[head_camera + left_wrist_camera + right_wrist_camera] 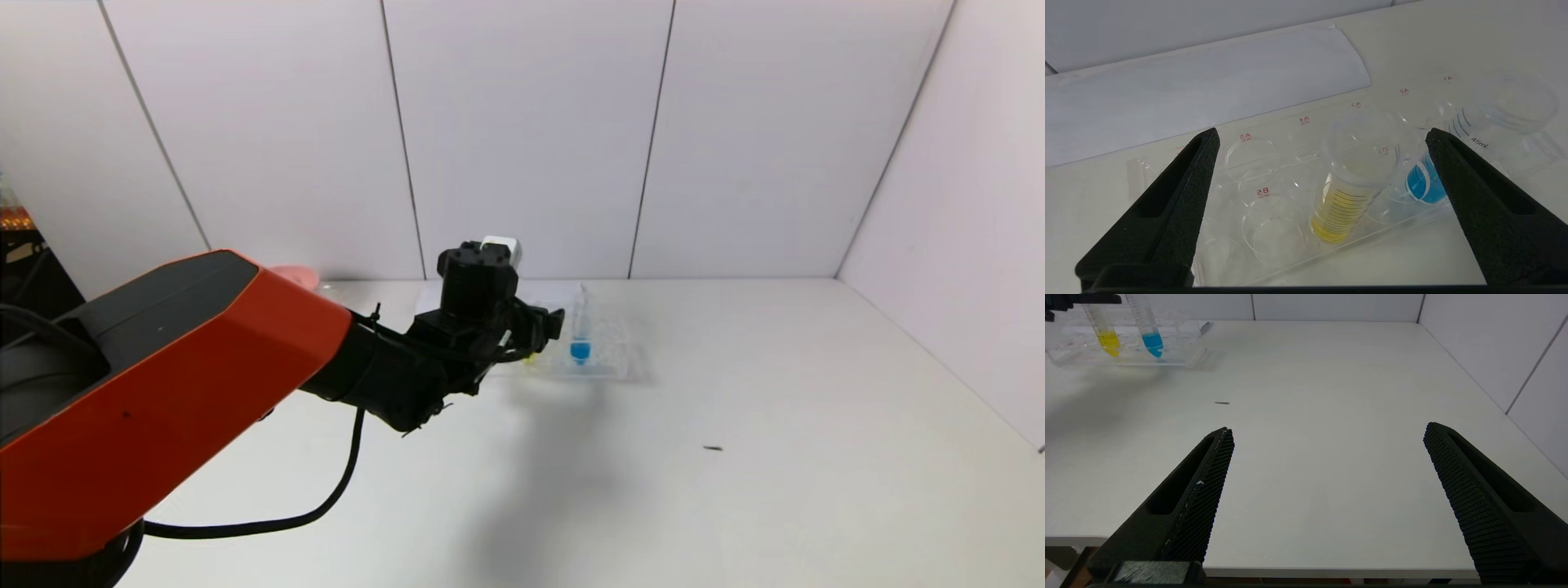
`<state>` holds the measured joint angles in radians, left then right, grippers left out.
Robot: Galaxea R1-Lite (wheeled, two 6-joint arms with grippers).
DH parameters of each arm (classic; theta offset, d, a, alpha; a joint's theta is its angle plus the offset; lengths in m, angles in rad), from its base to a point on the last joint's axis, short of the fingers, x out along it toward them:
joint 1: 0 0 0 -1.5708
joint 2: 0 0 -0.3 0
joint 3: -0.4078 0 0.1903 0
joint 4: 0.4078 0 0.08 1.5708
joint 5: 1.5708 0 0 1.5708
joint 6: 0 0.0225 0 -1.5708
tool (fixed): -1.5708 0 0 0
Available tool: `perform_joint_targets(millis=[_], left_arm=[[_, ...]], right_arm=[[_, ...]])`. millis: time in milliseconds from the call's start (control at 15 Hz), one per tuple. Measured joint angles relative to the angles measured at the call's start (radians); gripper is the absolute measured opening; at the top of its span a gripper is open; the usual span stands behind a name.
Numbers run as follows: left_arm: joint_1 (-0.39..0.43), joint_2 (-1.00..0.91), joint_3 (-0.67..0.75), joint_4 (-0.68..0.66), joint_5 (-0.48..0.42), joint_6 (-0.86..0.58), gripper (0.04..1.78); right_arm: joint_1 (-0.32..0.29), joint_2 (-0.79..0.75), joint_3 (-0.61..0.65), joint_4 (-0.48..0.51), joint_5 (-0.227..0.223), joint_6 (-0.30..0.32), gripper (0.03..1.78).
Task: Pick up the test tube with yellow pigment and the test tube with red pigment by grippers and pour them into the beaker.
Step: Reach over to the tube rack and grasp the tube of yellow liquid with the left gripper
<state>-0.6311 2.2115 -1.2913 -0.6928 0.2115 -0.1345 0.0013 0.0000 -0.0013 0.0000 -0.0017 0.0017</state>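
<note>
The test tube with yellow pigment (1345,196) stands upright in a clear tube rack (1274,245) at the back of the table. My left gripper (1323,134) is open, with its jaws on either side of this tube and not touching it. In the head view the left gripper (549,320) is at the rack's left part and hides most of the yellow tube. The yellow tube also shows in the right wrist view (1108,341). My right gripper (1329,428) is open and empty above the table's front edge. The red tube and the beaker are out of view.
A tube with blue liquid (580,331) stands in the rack (611,359) just right of the yellow one. A pink bowl (295,273) sits at the back left behind my left arm. A white sheet (1208,90) lies behind the rack. A small dark speck (713,448) lies mid-table.
</note>
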Motion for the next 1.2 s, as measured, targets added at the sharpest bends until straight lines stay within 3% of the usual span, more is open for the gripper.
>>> perform_joint_targets(millis=[867, 1000, 1200], left_arm=[[0.0, 0.011, 0.007, -0.001, -0.001, 0.005, 1.76], [0.0, 0.014, 0.006, 0.001, -0.001, 0.007, 1.68], [0.001, 0.016, 0.005, 0.001, -0.001, 0.007, 1.37]], right_arm=[[0.0, 0.0, 0.001, 0.0, 0.0, 0.0, 1.7], [0.0, 0.0, 0.001, 0.0, 0.0, 0.0, 1.7], [0.0, 0.0, 0.001, 0.0, 0.0, 0.0, 1.7]])
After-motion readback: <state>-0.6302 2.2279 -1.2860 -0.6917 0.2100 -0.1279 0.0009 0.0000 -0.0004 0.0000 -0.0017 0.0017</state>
